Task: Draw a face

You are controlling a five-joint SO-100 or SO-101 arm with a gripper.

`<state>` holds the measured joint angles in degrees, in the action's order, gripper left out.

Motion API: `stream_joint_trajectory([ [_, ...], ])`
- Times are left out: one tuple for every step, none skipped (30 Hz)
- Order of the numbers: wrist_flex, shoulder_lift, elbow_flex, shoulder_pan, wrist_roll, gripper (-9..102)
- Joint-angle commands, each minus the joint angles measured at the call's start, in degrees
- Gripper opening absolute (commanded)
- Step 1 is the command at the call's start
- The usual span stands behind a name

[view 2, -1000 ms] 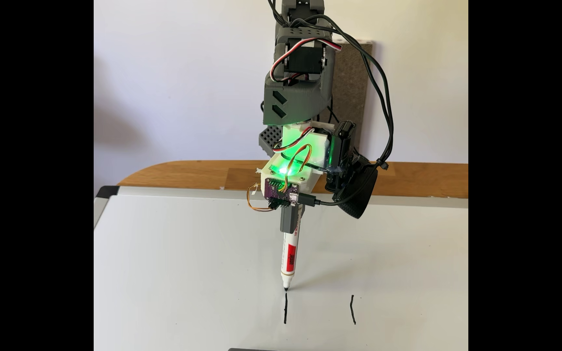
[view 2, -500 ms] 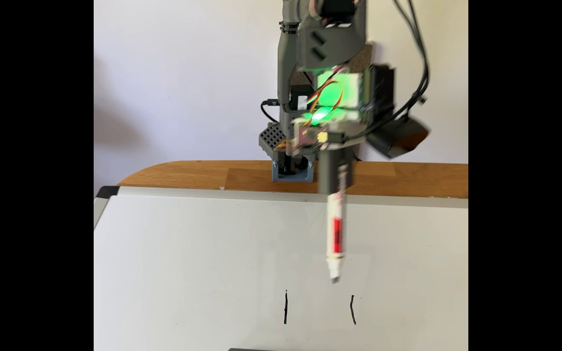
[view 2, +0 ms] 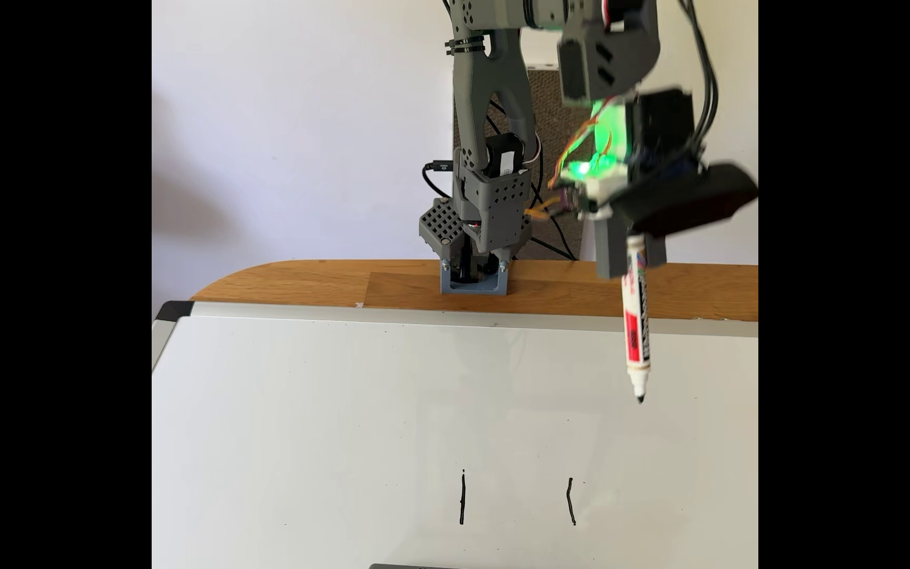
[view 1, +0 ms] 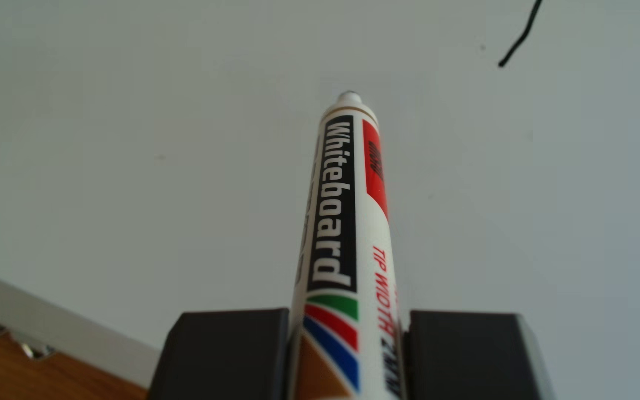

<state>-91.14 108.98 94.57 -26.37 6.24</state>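
On the whiteboard the face shows as two short upright black strokes, a left one and a right one. My gripper is shut on a white whiteboard marker. The marker hangs tip down, well above the board, up and to the right of the right stroke. In the other view the marker runs up from between my dark fingers, with my gripper shut on its barrel. One black stroke shows at that view's top right.
The arm's base is clamped on the wooden table behind the whiteboard's silver frame. A brown panel leans on the wall. Cables hang at the arm's right. A dark object touches the bottom edge.
The marker left the top of the left stroke, rose off the board and swung up and to the right. The arm folded back, uncovering its base. The two strokes are unchanged.
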Motion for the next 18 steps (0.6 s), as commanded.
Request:
stream_joint_trajectory([
  [5.6, 5.6, 5.9, -1.1, 0.8, -1],
  [6.2, 6.2, 7.6, -1.3, 0.6, -1],
  [6.2, 6.8, 8.9, -1.4, 0.2, -1],
  [5.6, 7.4, 10.5, -1.5, -0.9, -1],
  [5.2, 8.0, 11.2, -1.4, -1.5, -1],
  [5.1, 9.1, 11.5, -0.9, -1.7, -1],
  [5.4, 10.1, 11.8, -0.8, -1.7, -1],
  [5.4, 11.2, 12.0, -0.8, -1.8, -1],
  [5.4, 12.0, 12.5, -0.9, -1.8, -1],
  [5.4, 13.0, 12.7, -0.9, -1.8, -1],
  [5.4, 13.6, 13.0, -1.0, -1.8, -1],
  [5.5, 14.4, 13.4, -1.1, -1.8, -1],
  [5.5, 15.0, 13.7, -1.1, -1.8, -1],
  [6.0, 15.7, 14.2, -1.1, -1.8, -1],
  [6.8, 16.4, 14.8, -1.0, -1.8, -1],
  [7.1, 17.1, 15.2, -1.0, -1.8, -1],
  [7.4, 17.9, 15.6, -1.1, -1.8, -1],
  [7.6, 18.6, 16.2, -1.4, -1.8, -1],
])
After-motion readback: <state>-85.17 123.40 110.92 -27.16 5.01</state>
